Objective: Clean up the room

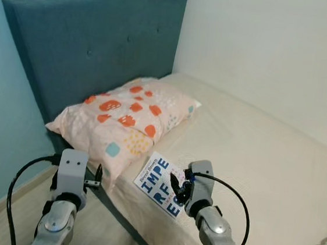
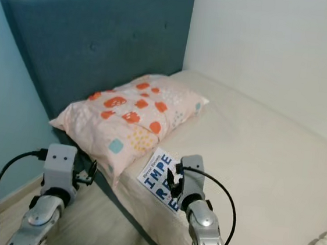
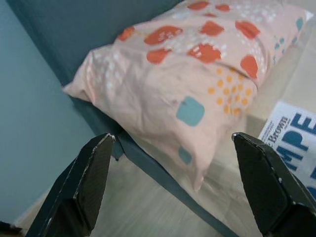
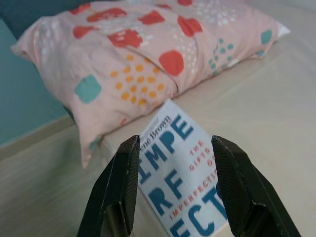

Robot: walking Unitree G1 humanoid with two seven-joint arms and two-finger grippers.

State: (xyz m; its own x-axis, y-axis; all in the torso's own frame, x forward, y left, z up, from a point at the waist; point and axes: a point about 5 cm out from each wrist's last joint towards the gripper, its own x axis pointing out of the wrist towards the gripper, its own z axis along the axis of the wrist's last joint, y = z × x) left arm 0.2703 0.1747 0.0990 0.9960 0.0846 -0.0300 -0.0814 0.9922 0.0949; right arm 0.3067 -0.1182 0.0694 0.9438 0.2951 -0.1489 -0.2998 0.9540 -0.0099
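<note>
White-covered, the book (image 1: 161,184) is seen flat at the bed's (image 1: 275,169) near edge just beside the pillow (image 1: 126,118), under the right end effector (image 4: 173,192), fingers apart; the left end effector (image 3: 173,187) is spread over floor.

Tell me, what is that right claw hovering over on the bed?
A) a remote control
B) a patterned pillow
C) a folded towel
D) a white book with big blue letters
D: the right gripper, fingers open, hangs right above the book lying beside the pillow.
</note>
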